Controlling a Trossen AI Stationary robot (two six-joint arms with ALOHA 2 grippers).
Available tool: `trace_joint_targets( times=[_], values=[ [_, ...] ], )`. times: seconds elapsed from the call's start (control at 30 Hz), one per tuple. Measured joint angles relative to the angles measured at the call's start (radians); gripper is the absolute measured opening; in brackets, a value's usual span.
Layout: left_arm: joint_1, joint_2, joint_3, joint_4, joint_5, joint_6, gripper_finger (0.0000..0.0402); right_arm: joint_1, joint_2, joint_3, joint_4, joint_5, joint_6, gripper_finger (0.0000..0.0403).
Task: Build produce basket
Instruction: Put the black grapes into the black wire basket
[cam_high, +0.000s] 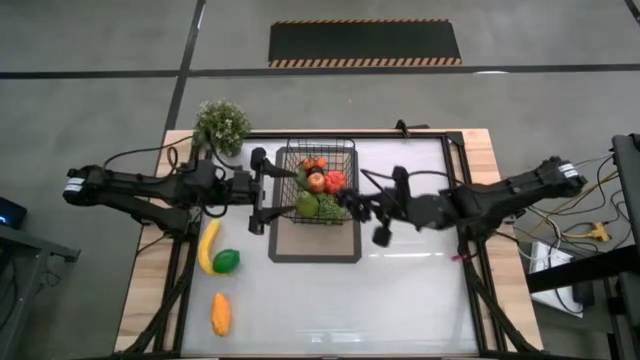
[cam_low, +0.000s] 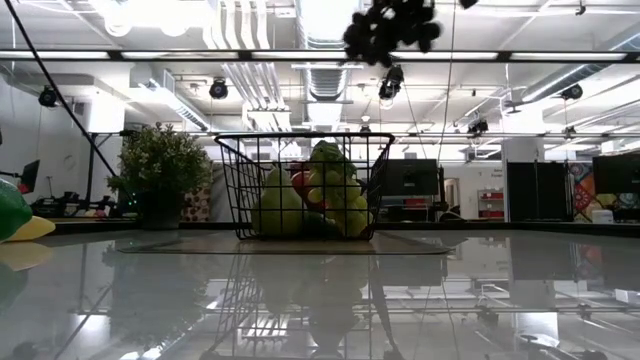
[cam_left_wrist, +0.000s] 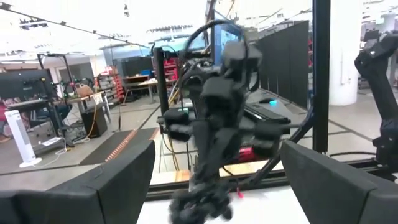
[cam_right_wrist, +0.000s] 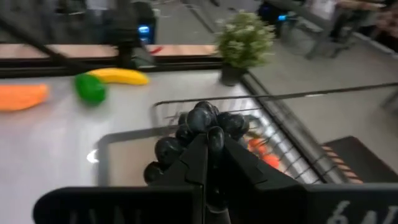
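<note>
The black wire basket (cam_high: 288, 160) stands on a dark-bordered mat (cam_high: 315, 252) and holds several fruits. In the low view the basket (cam_low: 240, 190) shows its mesh side. My right gripper (cam_high: 362, 207) is shut on a bunch of dark grapes (cam_right_wrist: 199, 124), high above the basket's right near corner. The same grapes (cam_low: 390, 28) hang at the top of the low view. My left gripper (cam_high: 258, 190) stands open at the basket's left side, raised, with nothing between its fingers. A banana (cam_high: 208, 245), a green fruit (cam_high: 227, 261) and an orange piece (cam_high: 220, 313) lie on the table at the near left. My right gripper pinches the grape bunch between its two fingers (cam_right_wrist: 233, 163), at the bunch's side nearest the wrist (cam_right_wrist: 213, 138). The fingers come from the table's right, slanting a little downward. The bunch sticks out past the fingertips, lifted clear of table and basket.
A small potted plant (cam_high: 221, 125) stands at the table's far left corner, behind the left arm. In the left wrist view the right arm (cam_left_wrist: 217, 112) faces my left gripper (cam_left_wrist: 211, 193). Bare white tabletop (cam_high: 400, 300) spreads across the near and right parts.
</note>
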Motion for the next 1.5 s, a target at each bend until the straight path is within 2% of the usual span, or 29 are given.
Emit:
trace_joint_targets(
  times=[0.27, 0.57, 0.77, 1.0, 1.27, 1.5],
  values=[
    [0.0, -0.035, -0.001, 0.007, 0.0, 0.0, 0.0329, -0.193, 0.112, 0.0, 0.139, -0.012, -0.076, 0.0022],
    [0.0, -0.043, -0.001, 0.008, 0.0, 0.0, 0.0329, -0.407, 0.266, 0.0, 0.275, -0.141, -0.107, 0.0022],
    [0.0, -0.043, -0.001, 0.008, 0.0, 0.0, 0.0329, -0.53, 0.347, 0.015, 0.276, -0.26, -0.074, 0.0022],
    [0.0, -0.043, -0.001, 0.008, 0.0, 0.0, 0.0329, -0.593, 0.412, 0.037, 0.265, -0.265, -0.077, 0.0022],
    [0.0, -0.042, -0.001, 0.007, 0.0, 0.0, 0.0329, -0.609, 0.449, 0.051, 0.26, -0.261, -0.092, 0.0024],
    [0.0, -0.042, -0.001, -0.001, 0.0, 0.0, 0.0329, -0.614, 0.455, 0.051, 0.253, -0.257, -0.073, 0.0069]
  ],
)
